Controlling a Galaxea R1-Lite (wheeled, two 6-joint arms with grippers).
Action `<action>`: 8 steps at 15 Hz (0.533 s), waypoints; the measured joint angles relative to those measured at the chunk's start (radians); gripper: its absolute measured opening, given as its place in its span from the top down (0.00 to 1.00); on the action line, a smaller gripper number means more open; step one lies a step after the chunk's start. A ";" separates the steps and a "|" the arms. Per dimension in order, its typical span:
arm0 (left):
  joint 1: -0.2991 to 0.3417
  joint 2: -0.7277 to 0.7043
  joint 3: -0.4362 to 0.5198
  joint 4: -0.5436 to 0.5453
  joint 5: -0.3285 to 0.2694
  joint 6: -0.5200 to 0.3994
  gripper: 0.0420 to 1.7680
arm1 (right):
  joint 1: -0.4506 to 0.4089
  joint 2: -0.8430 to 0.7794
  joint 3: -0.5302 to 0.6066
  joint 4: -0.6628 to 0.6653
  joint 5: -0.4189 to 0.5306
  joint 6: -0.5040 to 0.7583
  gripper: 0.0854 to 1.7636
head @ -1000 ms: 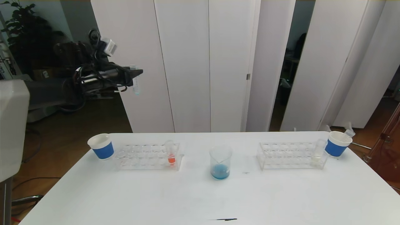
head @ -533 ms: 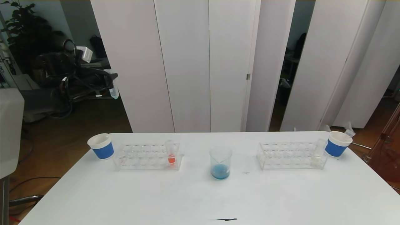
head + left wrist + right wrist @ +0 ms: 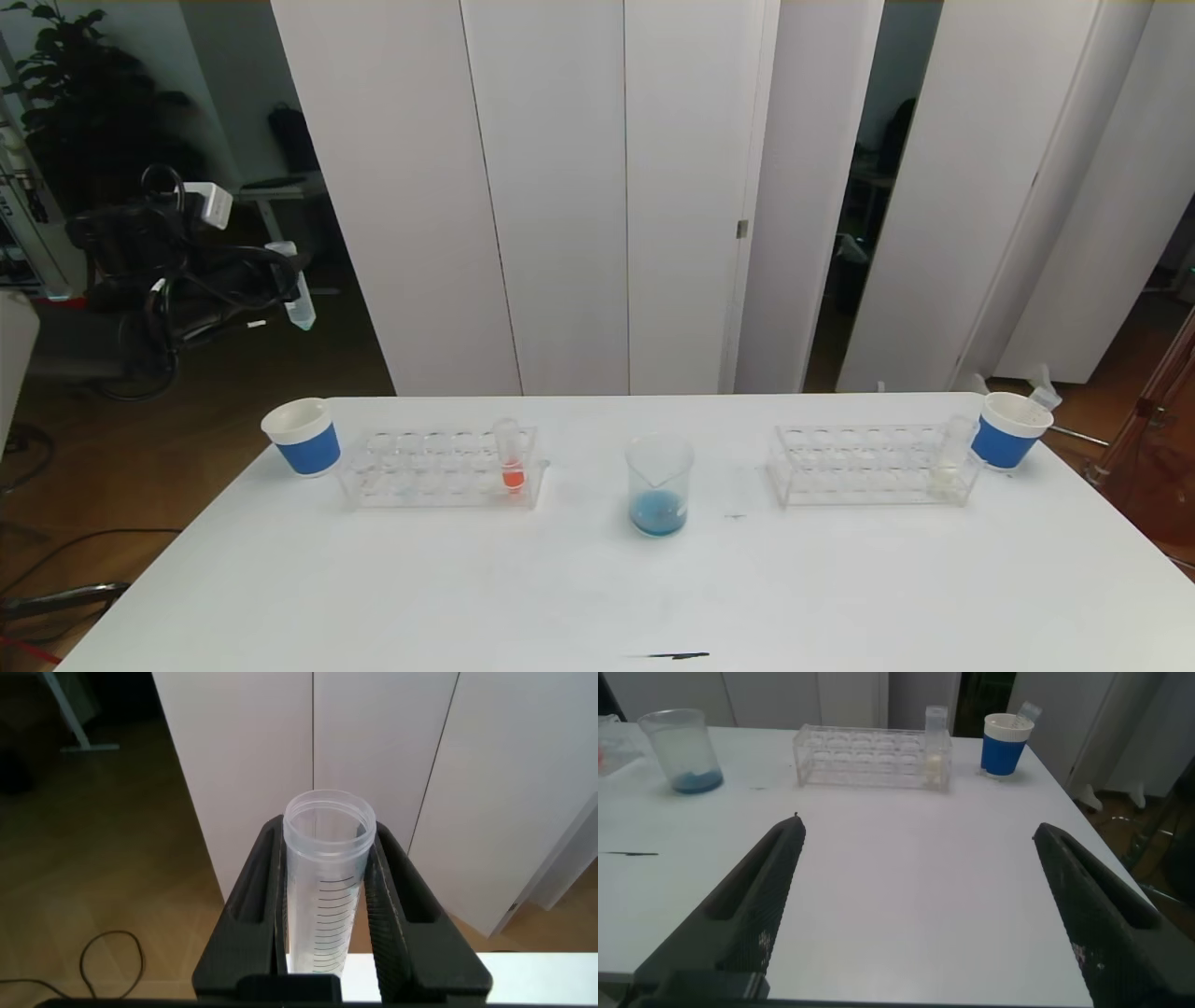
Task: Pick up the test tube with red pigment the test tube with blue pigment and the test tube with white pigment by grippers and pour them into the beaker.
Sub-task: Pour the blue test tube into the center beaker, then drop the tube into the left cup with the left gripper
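Observation:
My left gripper (image 3: 291, 280) hangs high beyond the table's far left corner, shut on a clear graduated test tube (image 3: 297, 287) that shows no coloured liquid. In the left wrist view that test tube (image 3: 322, 891) stands between the fingers of the left gripper (image 3: 329, 835), mouth toward the camera. The beaker (image 3: 659, 485) at the table's middle holds blue liquid. A tube with red pigment (image 3: 510, 462) stands in the left rack (image 3: 429, 469). The tube with white pigment (image 3: 950, 457) stands in the right rack (image 3: 859, 464). My right gripper (image 3: 917, 827) is open over bare table.
A white-and-blue paper cup (image 3: 302, 437) stands left of the left rack, another paper cup (image 3: 1008, 429) right of the right rack. White panels stand behind the table (image 3: 597, 588). A dark mark (image 3: 677, 655) lies near the front edge.
My left arm has swung to the left and lower with the tube still in its grip. Nothing on the table has moved.

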 joint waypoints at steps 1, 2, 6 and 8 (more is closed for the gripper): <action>0.002 -0.017 0.059 -0.048 0.000 0.000 0.69 | 0.000 0.000 0.000 0.000 0.000 0.000 0.01; 0.008 -0.034 0.113 -0.096 0.002 0.000 0.69 | 0.000 0.000 0.000 0.000 0.000 0.000 0.01; 0.031 -0.069 0.254 -0.214 0.003 0.001 0.69 | 0.000 0.000 0.000 0.000 0.000 0.000 0.01; 0.043 -0.073 0.306 -0.263 0.003 0.001 0.69 | 0.000 0.000 0.000 0.000 0.000 0.000 0.01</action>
